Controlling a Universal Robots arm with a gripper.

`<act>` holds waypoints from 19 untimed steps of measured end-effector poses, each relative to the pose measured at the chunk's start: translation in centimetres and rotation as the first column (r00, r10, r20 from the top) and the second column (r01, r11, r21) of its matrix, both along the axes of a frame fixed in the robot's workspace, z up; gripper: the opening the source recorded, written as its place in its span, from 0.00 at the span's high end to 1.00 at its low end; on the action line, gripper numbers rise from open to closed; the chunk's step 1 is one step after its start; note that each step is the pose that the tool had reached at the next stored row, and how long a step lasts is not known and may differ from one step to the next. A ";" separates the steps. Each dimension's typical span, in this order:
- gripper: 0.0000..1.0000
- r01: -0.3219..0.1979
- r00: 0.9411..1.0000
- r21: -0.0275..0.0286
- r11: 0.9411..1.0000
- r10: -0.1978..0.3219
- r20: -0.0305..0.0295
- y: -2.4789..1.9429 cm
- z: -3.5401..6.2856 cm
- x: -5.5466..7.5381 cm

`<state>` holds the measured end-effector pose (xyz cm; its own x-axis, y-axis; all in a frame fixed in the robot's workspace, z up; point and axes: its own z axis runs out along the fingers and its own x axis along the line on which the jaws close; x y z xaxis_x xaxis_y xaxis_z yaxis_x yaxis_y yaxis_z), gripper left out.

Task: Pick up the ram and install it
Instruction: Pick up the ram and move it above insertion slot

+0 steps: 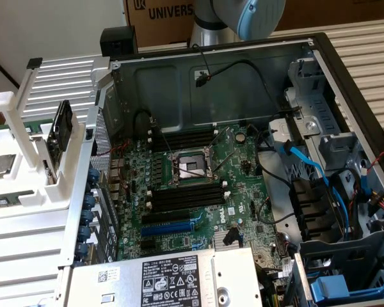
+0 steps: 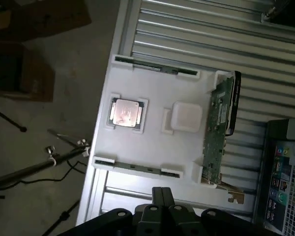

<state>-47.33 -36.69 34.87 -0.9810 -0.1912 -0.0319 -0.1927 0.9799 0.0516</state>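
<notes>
A: Where does the ram sit?
B: The thin dark green ram stick stands on edge in the clips of the white moulded holder tray, likely so its upper edge is free for a pinch. A second stick of the same kind lines the opposite side, and a square silver processor lies between them.
A: Tool?
B: The black tool hangs above the tray, nearest the first stick, pinched narrow and carrying nothing.
A: Writing?
B: "UNIVERS" on the brown cardboard box; "DELL" on the grey power supply's label.
</notes>
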 end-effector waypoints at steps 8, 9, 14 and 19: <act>0.90 -0.182 0.983 0.000 0.983 0.182 0.000 0.00 0.00 0.0; 0.90 -0.234 0.972 0.000 0.972 0.234 0.000 0.00 0.00 0.0; 0.90 -0.356 0.934 0.000 0.934 0.356 0.000 0.00 0.00 0.0; 0.90 -0.490 0.872 0.000 0.872 0.490 0.000 0.00 0.00 0.0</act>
